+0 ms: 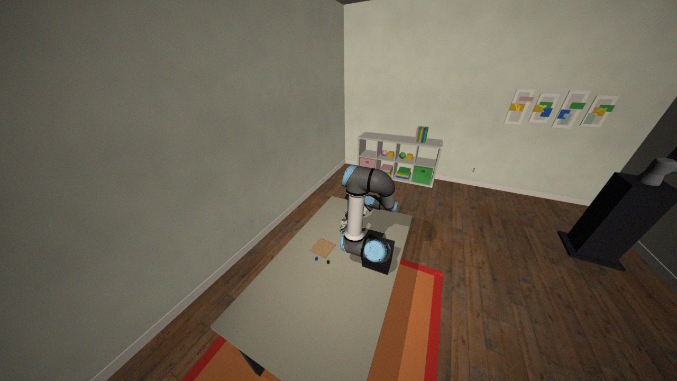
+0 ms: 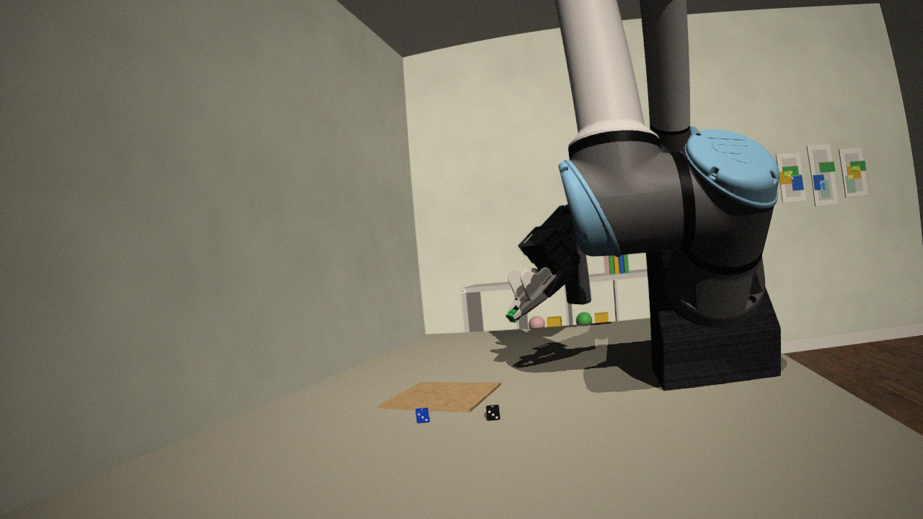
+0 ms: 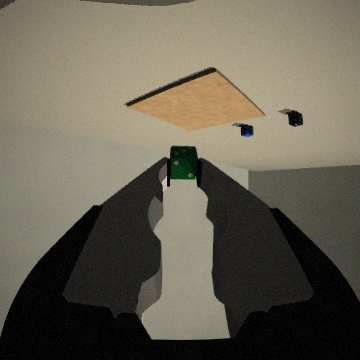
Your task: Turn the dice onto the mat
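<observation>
One die is off the bench (image 1: 302,303) (image 2: 361,464) (image 3: 75,55): the green die (image 2: 511,315) (image 3: 184,163) sits pinched between the fingers of my gripper (image 1: 341,229) (image 2: 512,314) (image 3: 182,160), which stand narrow, one on each side of it. I have it up in the air on the far side of the mat (image 1: 322,247) (image 2: 440,396) (image 3: 197,102), with the gripper tilted well over, so I take this to be the turning step. I can't tell which number will land on top.

By my judgement the job is in its first half. Neither die is on the mat. The blue die (image 1: 316,258) (image 2: 422,415) (image 3: 247,130) lies on the bench just off the mat's near edge, showing three pips on its near side in the exterior view; a 3 on the side is not a 3 on top, so I expect it needs turning as well. To the right of it, the black die (image 1: 328,261) (image 2: 492,412) (image 3: 295,118) rests flat, also off the mat, and I should leave it be. Setting down green, turning and placing blue, letting go and moving clear are all left.

The mat is a thin, flat square, tan with a faint mottled grain like cork or wood. The dice are small cubes with pale pips, the green one's edges looking slightly softened. The bench top is a plain matt grey-beige, and the fingers are dark, tapering to slim tips.
</observation>
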Motion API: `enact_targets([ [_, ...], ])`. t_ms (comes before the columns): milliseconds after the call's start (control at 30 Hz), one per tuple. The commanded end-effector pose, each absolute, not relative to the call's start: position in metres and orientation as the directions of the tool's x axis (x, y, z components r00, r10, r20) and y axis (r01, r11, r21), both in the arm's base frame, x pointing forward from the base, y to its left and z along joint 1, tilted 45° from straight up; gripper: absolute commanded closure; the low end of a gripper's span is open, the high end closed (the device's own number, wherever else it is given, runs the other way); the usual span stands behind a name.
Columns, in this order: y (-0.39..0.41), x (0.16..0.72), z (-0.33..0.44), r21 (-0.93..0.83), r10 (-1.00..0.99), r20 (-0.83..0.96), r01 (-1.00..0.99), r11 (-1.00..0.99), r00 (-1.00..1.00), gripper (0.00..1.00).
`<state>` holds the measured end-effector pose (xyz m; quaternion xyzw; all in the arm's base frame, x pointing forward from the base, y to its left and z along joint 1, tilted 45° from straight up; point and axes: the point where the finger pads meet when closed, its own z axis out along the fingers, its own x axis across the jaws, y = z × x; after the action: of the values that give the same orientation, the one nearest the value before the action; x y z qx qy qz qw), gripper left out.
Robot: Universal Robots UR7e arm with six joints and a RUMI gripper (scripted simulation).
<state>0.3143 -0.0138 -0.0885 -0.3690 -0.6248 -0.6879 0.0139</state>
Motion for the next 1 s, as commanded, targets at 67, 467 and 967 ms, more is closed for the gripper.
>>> enact_targets([
  [67, -0.014, 0.314, -0.089, 0.851, 0.441, 0.524, 0.465, -0.242, -0.729, 1.00],
  [467, -0.004, 0.312, -0.099, 0.849, 0.435, 0.527, 0.469, -0.242, -0.730, 1.00],
  [967, 0.029, 0.307, -0.135, 0.849, 0.435, 0.527, 0.469, -0.242, -0.730, 1.00],
])
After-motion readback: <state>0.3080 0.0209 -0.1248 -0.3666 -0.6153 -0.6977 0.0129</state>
